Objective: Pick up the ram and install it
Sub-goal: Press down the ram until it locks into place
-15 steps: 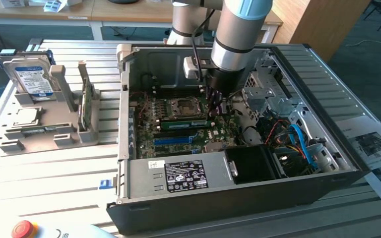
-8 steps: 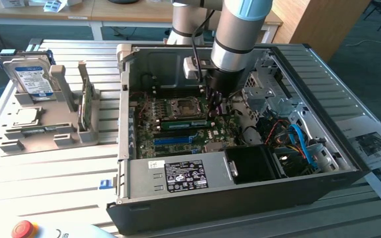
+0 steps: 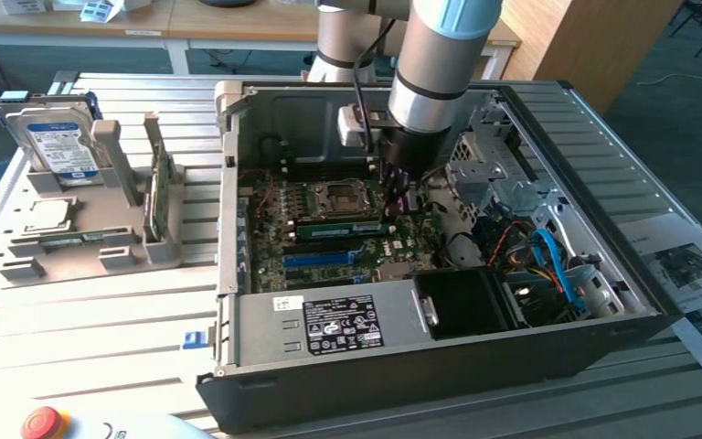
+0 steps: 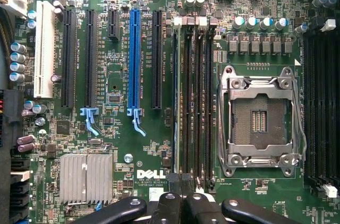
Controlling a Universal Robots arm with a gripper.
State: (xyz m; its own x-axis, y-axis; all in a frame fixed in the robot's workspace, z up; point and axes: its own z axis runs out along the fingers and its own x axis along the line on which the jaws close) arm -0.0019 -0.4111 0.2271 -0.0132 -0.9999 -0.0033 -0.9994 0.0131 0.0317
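Bright daylight washes the slatted desk (image 3: 107,302) pale at the exterior view's left, while the open computer case (image 3: 449,366) holds deep shadow inside. The motherboard (image 4: 117,75) in the wrist view is evenly lit, slightly soft, with capacitor tops glinting.

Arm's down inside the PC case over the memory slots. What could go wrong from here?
1. The fingers are shut right above the memory slots. Any sideways offset could push them against a slot wall.
2. The open processor socket lies beside those slots, so a slip could hit its exposed contacts.
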